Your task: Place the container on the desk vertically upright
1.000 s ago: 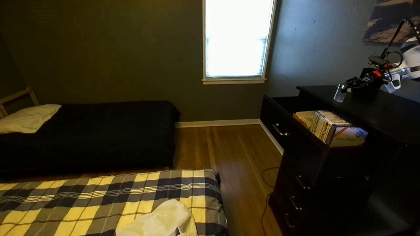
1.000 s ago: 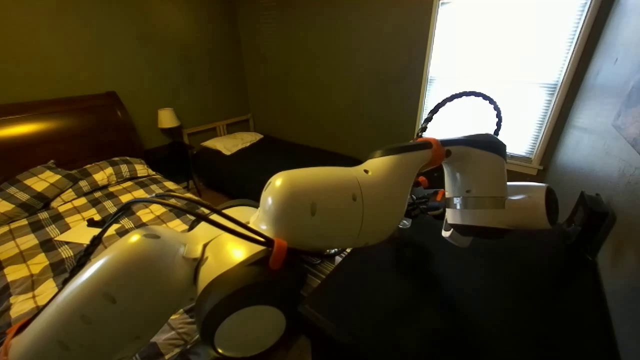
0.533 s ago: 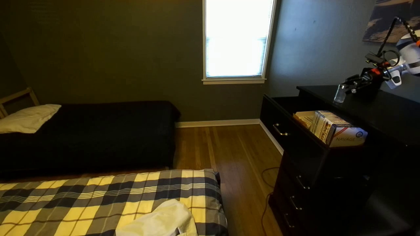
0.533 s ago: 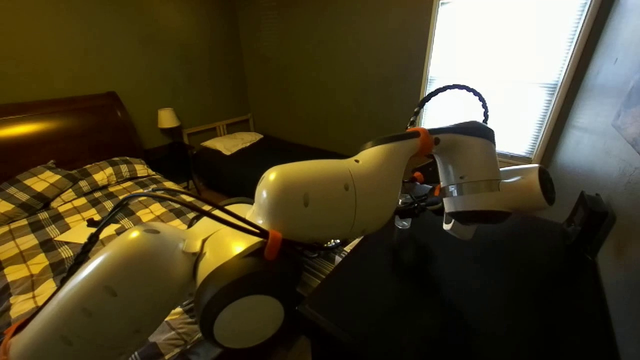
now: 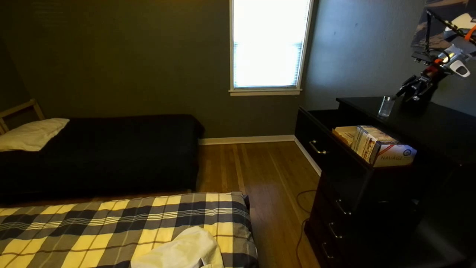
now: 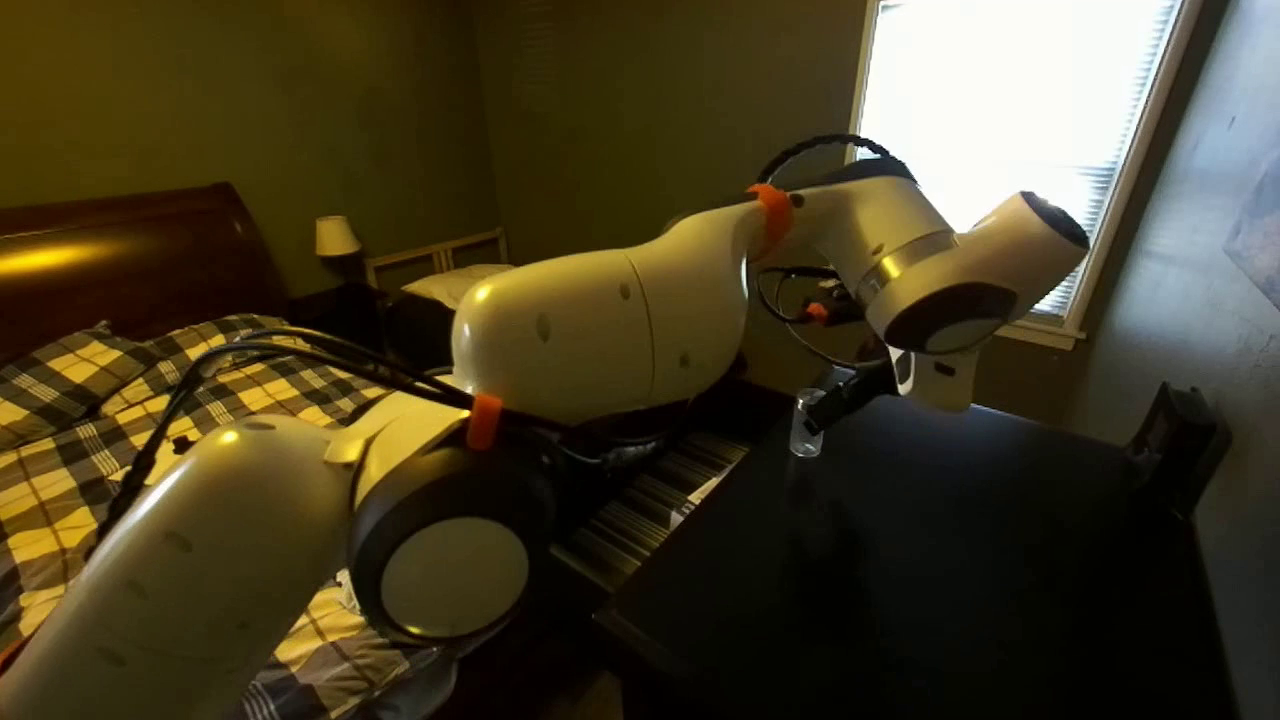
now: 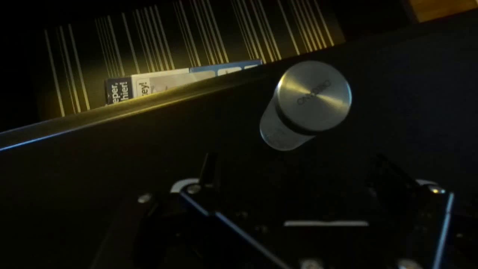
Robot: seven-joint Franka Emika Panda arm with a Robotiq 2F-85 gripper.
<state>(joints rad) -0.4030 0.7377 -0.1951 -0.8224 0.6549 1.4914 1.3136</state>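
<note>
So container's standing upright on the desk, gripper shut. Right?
Not shut: the wrist view shows the gripper open, its jaws spread apart. The rest holds: the container stands upright on the desk in both exterior views.

A brightly glowing window (image 5: 269, 44) with a pale frame is set in the dark olive wall (image 5: 130, 56), which meets a blue-grey wall (image 5: 334, 56) bearing a picture (image 5: 442, 7). A pale baseboard (image 5: 245, 140) edges the wooden floor (image 5: 260, 175). The dark-covered bed (image 5: 111, 156), with its white pillow (image 5: 37, 134), lies beyond a plaid-covered bed (image 5: 111, 227); in an exterior view, a shaded lamp (image 6: 336, 236) stands near a polished wooden headboard (image 6: 150, 250).
</note>
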